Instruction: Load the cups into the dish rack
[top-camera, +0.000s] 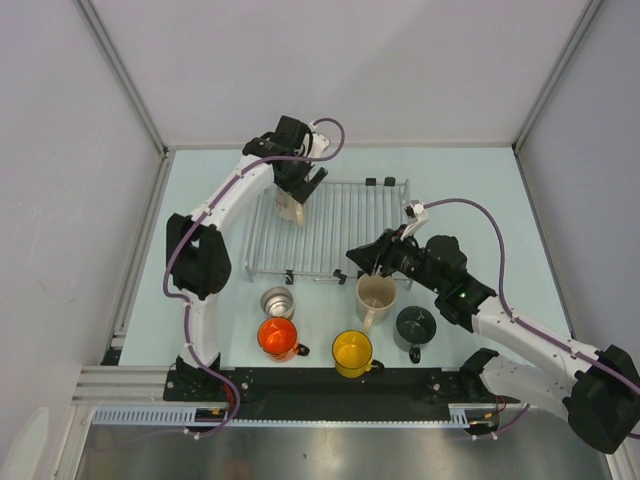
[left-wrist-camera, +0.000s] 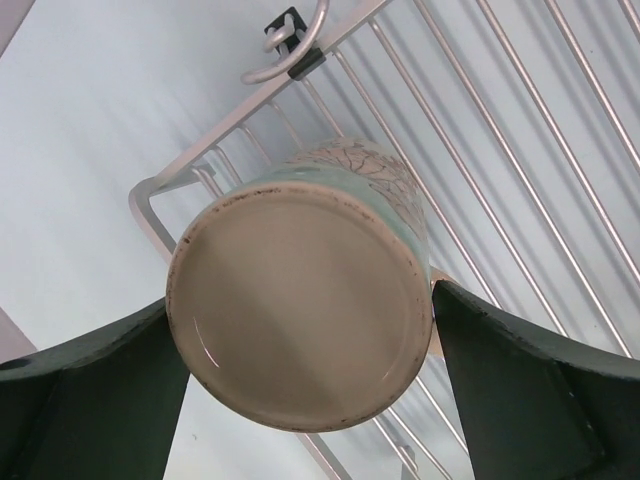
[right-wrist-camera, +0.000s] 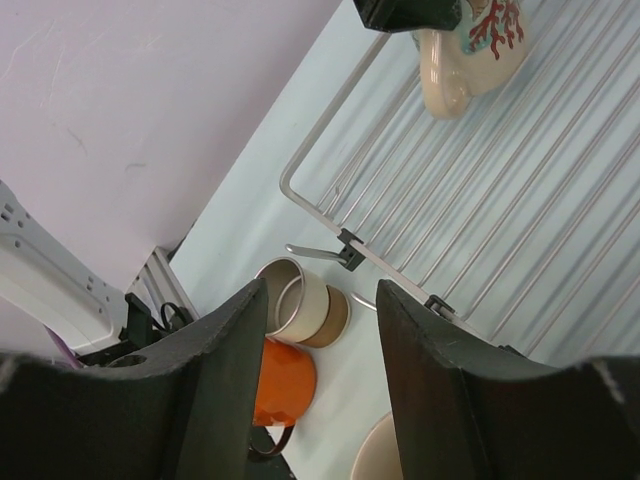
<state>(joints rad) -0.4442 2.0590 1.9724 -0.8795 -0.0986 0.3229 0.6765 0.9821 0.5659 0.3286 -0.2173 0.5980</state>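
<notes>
The rack (top-camera: 340, 232) lies flat in the middle of the table (top-camera: 470, 190), its wires running from 12 to 6 o'clock. The left arm reaches out to the rack's 10 o'clock corner, and the right arm leans in over its 5 o'clock corner.

In the left claw (left-wrist-camera: 302, 308) sits the patterned mug (top-camera: 291, 209), bottom up toward the wrist and mouth down toward the wires. Its long axis stands about upright, straight below the claw. The two fingers (left-wrist-camera: 90, 400) stand open at the mug's sides at 9 and 3 o'clock around its base, not pinching it. From here I can't tell whether the rim already rests on the wires or hangs just above them.

The other five wait off the rack along its near edge. The plain mug (top-camera: 376, 296) is at 6 o'clock from the right claw (right-wrist-camera: 322, 300), almost under it, and the grey mug (top-camera: 415, 325) is at 5. The yellow mug (top-camera: 352, 351), orange mug (top-camera: 278, 338) and steel cup (top-camera: 277, 301) sit further round toward 8. The right arm is much the nearer to the plain mug, and its claw is half open, holding and touching nothing
</notes>
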